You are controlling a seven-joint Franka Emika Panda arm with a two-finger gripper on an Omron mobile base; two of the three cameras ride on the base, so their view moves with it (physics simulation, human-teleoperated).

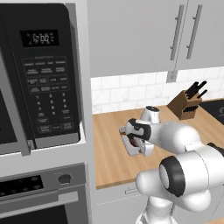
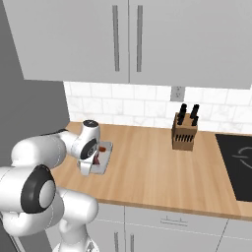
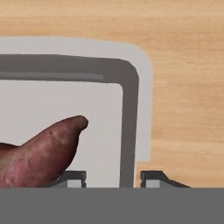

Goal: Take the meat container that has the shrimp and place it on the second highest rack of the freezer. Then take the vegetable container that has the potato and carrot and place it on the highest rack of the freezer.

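The vegetable container (image 3: 131, 87) is the reference. It sits on the wooden surface (image 3: 188, 65), beside the microwave and oven stack (image 1: 39, 87) and well apart from the knife block (image 2: 184, 133). Inside it lies the potato (image 3: 39, 153), pointed end toward the right wall. The pincer (image 3: 111, 177) is lowered over that wall, one fingertip (image 3: 72, 177) inside the container and one outside, jaws parted, gripping nothing visibly.
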